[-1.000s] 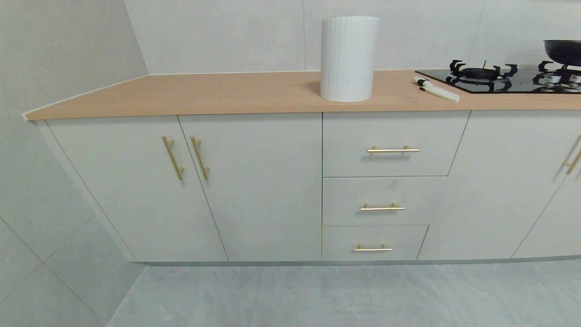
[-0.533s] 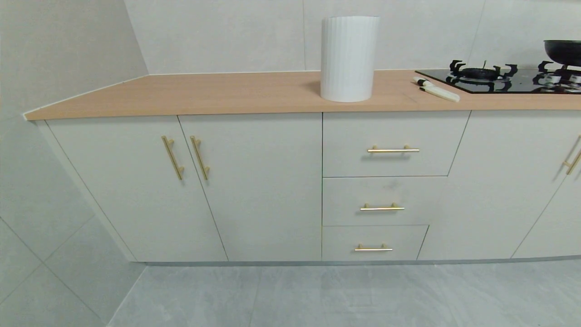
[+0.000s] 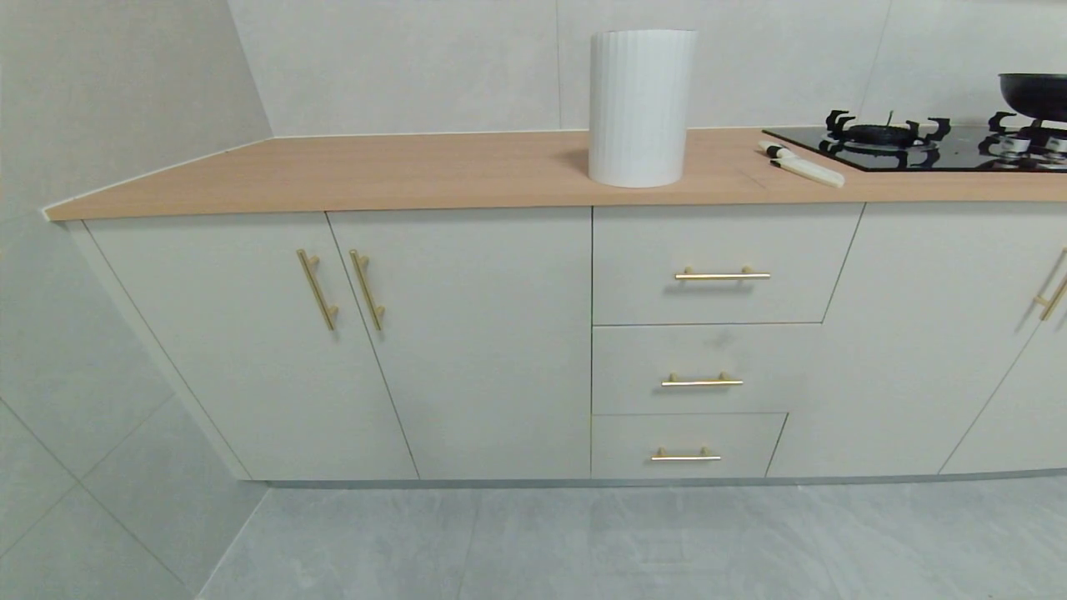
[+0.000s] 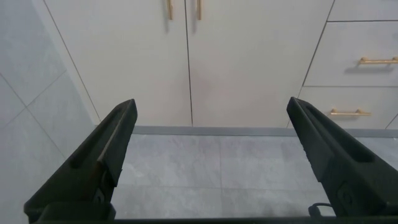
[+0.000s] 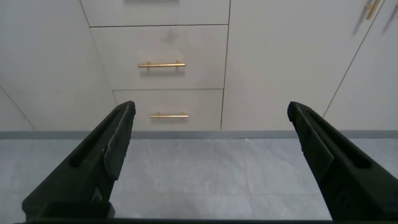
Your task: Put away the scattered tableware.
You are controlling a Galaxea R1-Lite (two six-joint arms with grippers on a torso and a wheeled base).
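1. Head view: a wooden countertop (image 3: 375,171) runs across the upper part of the frame. A white ribbed cylinder (image 3: 640,107) stands upright on it at upper centre. In the upper right, a pale knife-like utensil (image 3: 807,172) lies flat on the wood near the front edge, just beside the corner of the black hob (image 3: 959,154). A shorter dark-banded piece (image 3: 775,149) lies just behind the utensil; I cannot tell whether the two touch. A black pan (image 3: 1034,92) sits on a burner at the right edge. Below the counter are two cabinet doors (image 3: 333,350) with gold handles on the left, and a stack of three drawers (image 3: 708,333) right of centre. Grey floor tiles (image 3: 583,542) fill the bottom.

2. Left wrist view: the left gripper (image 4: 211,109) has its dark fingers spread wide with nothing between them. It hangs low above the floor tiles and faces the paired cabinet doors, with the drawer stack off to one side.

3. Right wrist view: the right gripper (image 5: 211,111) is likewise spread wide and empty. It hangs low over the floor, facing the lower drawers and their gold handles. It is well apart from the utensil up on the countertop.
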